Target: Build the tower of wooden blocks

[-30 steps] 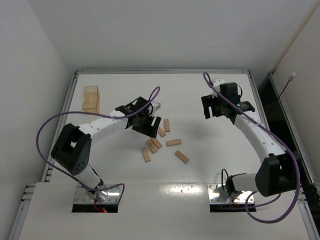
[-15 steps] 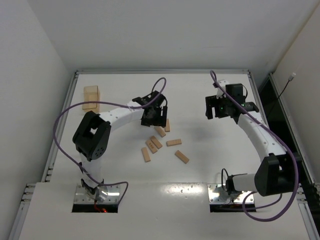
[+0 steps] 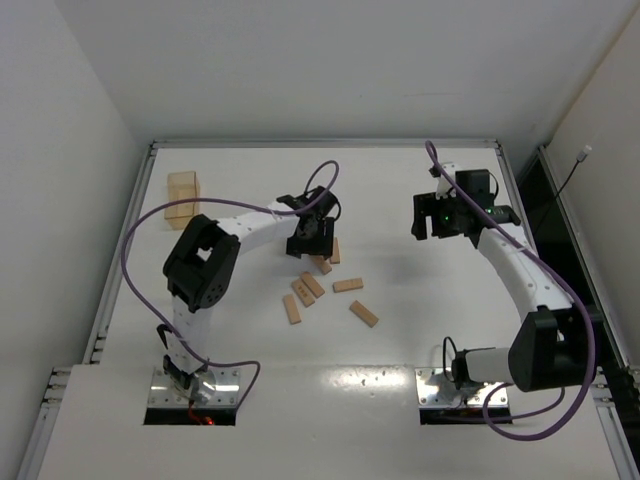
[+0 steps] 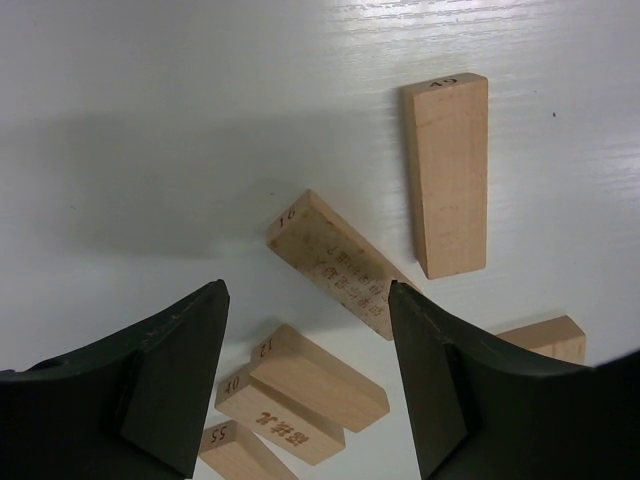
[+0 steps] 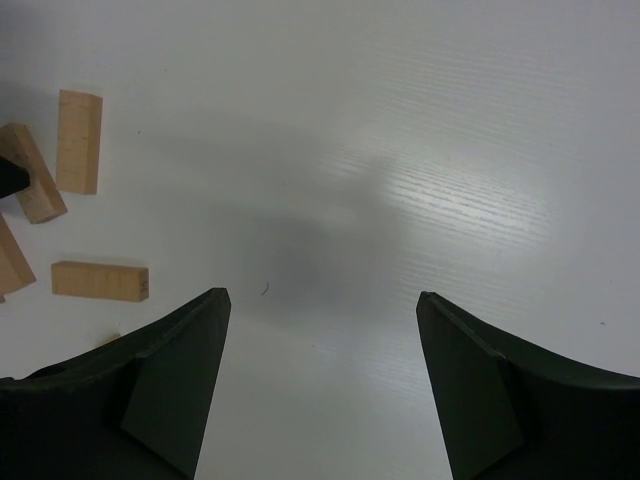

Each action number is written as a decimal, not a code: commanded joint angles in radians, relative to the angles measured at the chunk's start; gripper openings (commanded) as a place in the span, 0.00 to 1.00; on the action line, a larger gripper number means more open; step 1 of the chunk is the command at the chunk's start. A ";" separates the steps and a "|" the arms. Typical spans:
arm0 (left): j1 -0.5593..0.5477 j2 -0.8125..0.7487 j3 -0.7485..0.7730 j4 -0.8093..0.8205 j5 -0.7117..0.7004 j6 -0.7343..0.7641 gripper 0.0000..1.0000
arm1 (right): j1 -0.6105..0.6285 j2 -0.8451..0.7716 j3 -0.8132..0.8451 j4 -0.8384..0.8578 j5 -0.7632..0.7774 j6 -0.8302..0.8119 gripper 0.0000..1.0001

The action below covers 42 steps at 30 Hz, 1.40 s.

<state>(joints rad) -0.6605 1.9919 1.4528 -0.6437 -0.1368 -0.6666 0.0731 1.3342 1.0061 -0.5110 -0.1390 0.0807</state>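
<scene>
The left arm [image 3: 240, 232] bends sharply at the elbow and reaches forward and to the right. The left gripper [image 3: 311, 243] points straight down, its fingers [image 4: 170, 370] spread apart with nothing between them. The right arm [image 3: 520, 275] stretches forward and the right gripper [image 3: 430, 222] also faces down, fingers [image 5: 170, 380] spread wide, holding nothing

**Figure: Robotics laboratory test cell, seen from above**

A white table [image 3: 400, 180] edged by a metal rail [image 3: 320, 143] fills the centre of the overhead view. Plain white panels [image 3: 60, 150] close it in at the left, top and right of the frame. The left arm [image 3: 205, 262] and right arm [image 3: 520, 270] stand on metal plates [image 3: 225, 378] at the bottom edge, each trailing a purple cable [image 3: 124, 262]. Number-stamped wooden blocks [image 4: 447, 170] lie loose mid-table, as test pieces would.
</scene>
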 commanded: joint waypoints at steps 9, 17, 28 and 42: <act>-0.005 0.076 0.070 -0.002 -0.006 -0.019 0.61 | -0.015 0.000 0.014 -0.018 -0.059 0.004 0.72; 0.005 0.076 0.049 0.007 -0.006 -0.019 0.59 | -0.015 0.020 0.014 -0.018 -0.068 0.004 0.72; 0.078 -0.123 -0.215 0.071 0.003 -0.019 0.58 | -0.015 0.048 0.043 -0.018 -0.068 0.004 0.72; 0.111 -0.111 -0.172 0.090 0.077 0.030 0.22 | -0.015 0.057 0.052 -0.018 -0.086 0.004 0.72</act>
<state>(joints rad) -0.5514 1.8904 1.2343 -0.5735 -0.0895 -0.6491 0.0612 1.3922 1.0157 -0.5484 -0.2054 0.0822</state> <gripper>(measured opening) 0.248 0.727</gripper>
